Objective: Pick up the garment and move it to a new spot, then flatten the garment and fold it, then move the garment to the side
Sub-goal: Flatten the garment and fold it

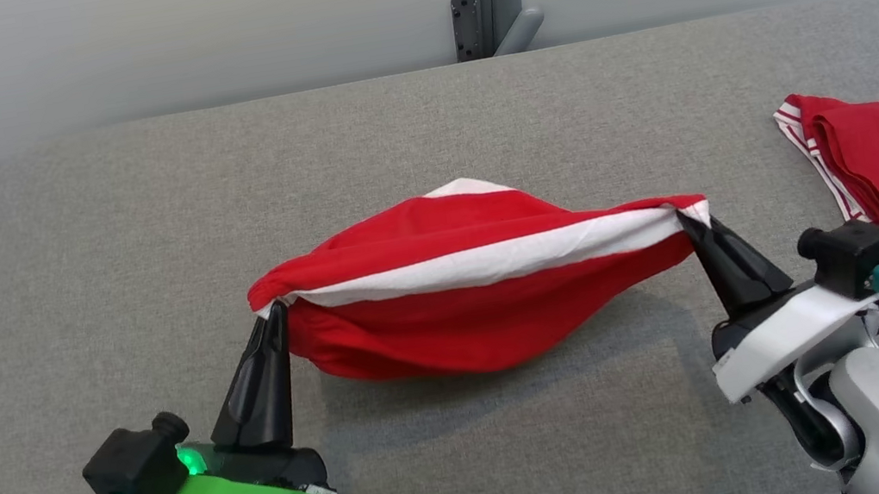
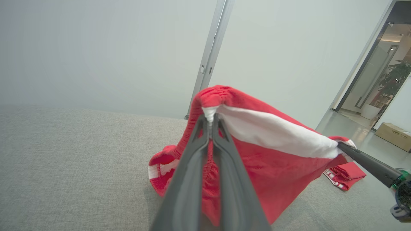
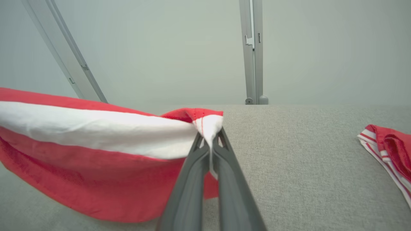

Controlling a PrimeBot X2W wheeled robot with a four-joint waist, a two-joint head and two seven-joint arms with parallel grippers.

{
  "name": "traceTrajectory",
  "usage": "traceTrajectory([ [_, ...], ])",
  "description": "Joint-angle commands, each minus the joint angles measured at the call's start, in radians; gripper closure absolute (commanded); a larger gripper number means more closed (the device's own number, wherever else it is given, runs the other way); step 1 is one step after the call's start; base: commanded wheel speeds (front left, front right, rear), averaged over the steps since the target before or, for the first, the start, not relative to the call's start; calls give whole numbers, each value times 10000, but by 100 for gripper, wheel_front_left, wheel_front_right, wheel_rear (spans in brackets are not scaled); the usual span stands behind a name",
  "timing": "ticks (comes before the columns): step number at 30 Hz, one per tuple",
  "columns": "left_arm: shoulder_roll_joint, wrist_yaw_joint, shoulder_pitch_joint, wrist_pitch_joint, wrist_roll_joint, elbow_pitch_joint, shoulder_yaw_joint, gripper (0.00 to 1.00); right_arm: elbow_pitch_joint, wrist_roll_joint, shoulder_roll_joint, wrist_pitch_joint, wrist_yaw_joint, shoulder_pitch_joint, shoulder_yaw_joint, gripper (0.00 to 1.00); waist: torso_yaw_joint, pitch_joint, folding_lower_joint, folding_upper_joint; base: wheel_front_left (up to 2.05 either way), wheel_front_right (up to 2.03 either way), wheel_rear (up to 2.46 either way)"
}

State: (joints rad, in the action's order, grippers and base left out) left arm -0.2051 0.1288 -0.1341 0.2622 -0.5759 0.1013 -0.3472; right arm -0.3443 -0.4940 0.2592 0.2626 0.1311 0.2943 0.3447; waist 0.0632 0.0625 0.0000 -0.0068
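step: moving garment (image 1: 479, 276) to new spot | garment: slung above mid worktop (image 1: 99, 245), belly sagging | left gripper (image 1: 272, 309): jaws clamped on its left end | right gripper (image 1: 686, 215): jaws clamped on right end | tip: keep span taut and level, lay sagging belly down first
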Motion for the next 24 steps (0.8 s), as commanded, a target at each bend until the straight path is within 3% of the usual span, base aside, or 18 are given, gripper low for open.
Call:
traceTrajectory([
  [1, 24, 19, 209, 24, 16, -462, 144, 100, 527, -191, 168, -10, -9, -236, -144, 100, -53, -100, 0, 68, 0, 0, 0],
  [9, 30, 21, 561, 26, -422, -2876, 483, 100, 4323, -960, 777, -802, -9, -1095, -971, 100, -332, -316, 0, 68, 0, 0, 0],
  [15, -266, 22, 382, 14, -891, -4305, 564, 100, 6890, -1032, 784, -1628, -9, -1647, -1885, 100, -558, -199, 0, 68, 0, 0, 0],
  [20, -586, 22, -179, -376, -1233, -4743, 536, 100, 7809, -1122, 725, -2297, -9, -1586, -2215, 100, -622, 131, 0, 68, 0, 0, 0],
  [24, -913, 23, -1396, -903, -1712, -4283, 377, 100, 7519, -1311, 510, -2822, -6, -713, -2171, 100, -644, 739, 0, 68, 0, 0, 0],
])
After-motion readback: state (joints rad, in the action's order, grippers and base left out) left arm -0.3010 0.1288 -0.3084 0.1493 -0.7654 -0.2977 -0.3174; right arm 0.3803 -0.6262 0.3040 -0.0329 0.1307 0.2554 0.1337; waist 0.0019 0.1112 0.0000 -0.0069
